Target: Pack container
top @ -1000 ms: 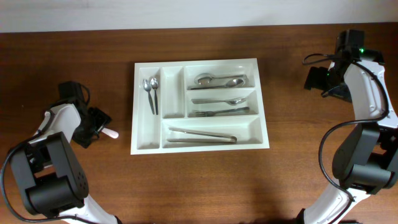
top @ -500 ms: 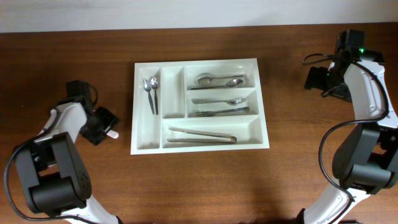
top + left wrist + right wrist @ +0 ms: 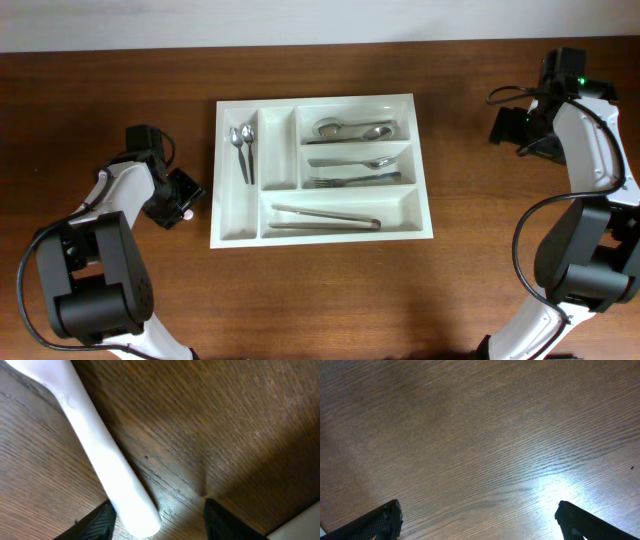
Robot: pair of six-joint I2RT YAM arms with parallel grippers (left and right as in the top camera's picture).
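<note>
1. Overhead view: the left pincer (image 3: 183,203) sits low over a white utensil handle (image 3: 100,445) on the table (image 3: 320,300). It is just beside the left wall of the tray (image 3: 276,150), which lies mid-table.
2. Left pincer fingers are apart. The handle's end is between them but crowds one finger.
3. Risk: closing off-centre may catch only the rounded tip, so the handle slips, swivels or gets shoved along the table.
4. Risk: the tray wall is close, so a low carry could clip the rim.
5. Right pincer (image 3: 477,520) is apart over bare table, well away to the tray's right.
</note>
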